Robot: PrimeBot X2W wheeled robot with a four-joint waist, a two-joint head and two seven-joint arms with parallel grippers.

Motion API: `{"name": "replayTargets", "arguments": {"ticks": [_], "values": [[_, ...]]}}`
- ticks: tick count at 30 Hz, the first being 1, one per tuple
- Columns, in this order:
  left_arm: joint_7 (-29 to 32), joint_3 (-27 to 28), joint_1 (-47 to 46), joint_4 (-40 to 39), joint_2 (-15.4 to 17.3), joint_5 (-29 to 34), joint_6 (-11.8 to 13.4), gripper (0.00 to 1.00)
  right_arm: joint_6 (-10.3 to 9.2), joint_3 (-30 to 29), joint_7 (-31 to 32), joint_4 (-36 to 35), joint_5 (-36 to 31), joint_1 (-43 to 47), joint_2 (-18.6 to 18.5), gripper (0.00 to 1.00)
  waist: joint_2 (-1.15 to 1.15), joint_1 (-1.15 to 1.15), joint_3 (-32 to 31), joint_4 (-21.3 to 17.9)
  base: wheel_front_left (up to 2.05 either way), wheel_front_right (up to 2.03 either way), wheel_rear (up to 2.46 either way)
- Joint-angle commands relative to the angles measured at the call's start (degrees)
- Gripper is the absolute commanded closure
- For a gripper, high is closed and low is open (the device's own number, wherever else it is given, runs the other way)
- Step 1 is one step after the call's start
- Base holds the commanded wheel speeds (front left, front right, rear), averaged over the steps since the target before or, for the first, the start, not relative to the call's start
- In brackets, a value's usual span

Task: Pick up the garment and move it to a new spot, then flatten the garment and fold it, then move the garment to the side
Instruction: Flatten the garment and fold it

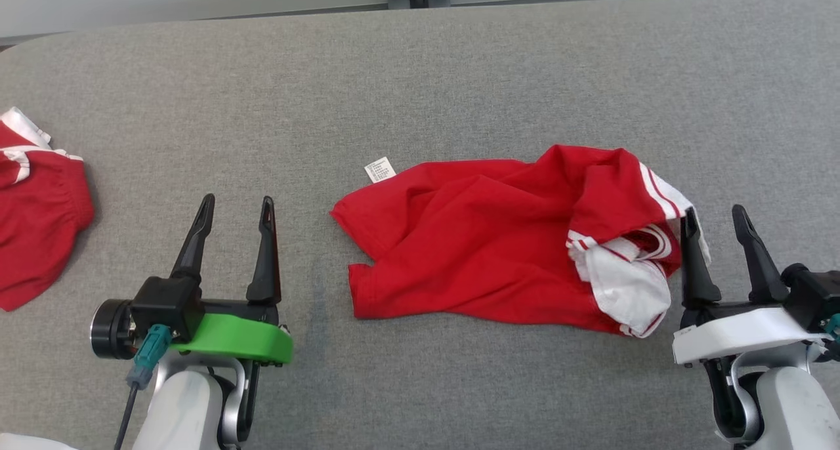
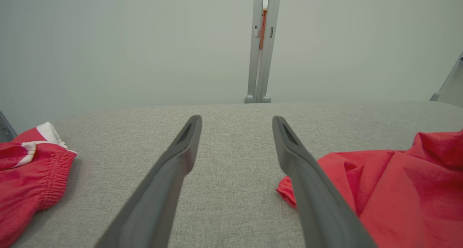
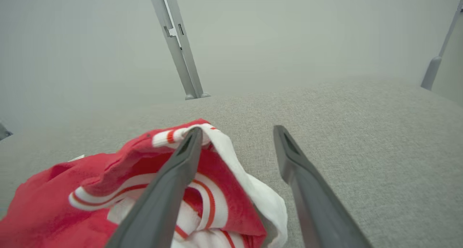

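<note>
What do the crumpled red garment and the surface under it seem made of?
Red garment: soft matte knit, probably cotton or a blend; it creases loosely and carries white striped trim. Grey surface: matte woven, upholstery-like cloth, going by its fine flecked texture.

The red shorts (image 1: 39, 220) at nine o'clock ran off the head view's edge. Print on the garment's (image 1: 472, 240) white label (image 1: 380, 169), at its ten o'clock, was too small to read.
</note>
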Motion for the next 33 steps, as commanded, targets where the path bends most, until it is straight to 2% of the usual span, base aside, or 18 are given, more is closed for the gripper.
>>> {"name": "replayTargets", "arguments": {"ticks": [1, 7, 14, 33], "values": [[-0.2, 0.3, 0.8, 0.0, 0.4, 0.0, 0.2, 0.00, -0.08, 0.6, -0.4, -1.2, -0.9, 0.9, -0.7, 0.00, 0.00, 0.00, -0.7, -0.3, 0.00, 0.00, 0.00], [-0.2, 0.5, 2.5, 0.2, 0.3, -0.3, 0.6, 0.00, -0.08, 3.7, 1.0, -5.4, -4.1, 2.9, -2.5, 0.00, 0.00, 0.00, -2.7, -0.3, 0.00, 0.00, 0.00], [-0.2, 1.1, 5.7, 0.4, 0.4, -0.9, 1.0, 0.00, -0.08, 7.2, 4.1, -9.0, -6.5, 7.0, -2.7, 0.00, 0.00, 0.00, -5.5, -0.3, 0.00, 0.00, 0.00], [0.0, 0.1, 6.4, 0.0, 0.8, -1.2, 1.6, 0.00, -0.08, 7.7, 7.7, -11.5, -6.2, 8.4, -2.4, 0.00, 0.00, 0.00, -5.9, 0.1, 0.00, 0.00, 0.00]]}}
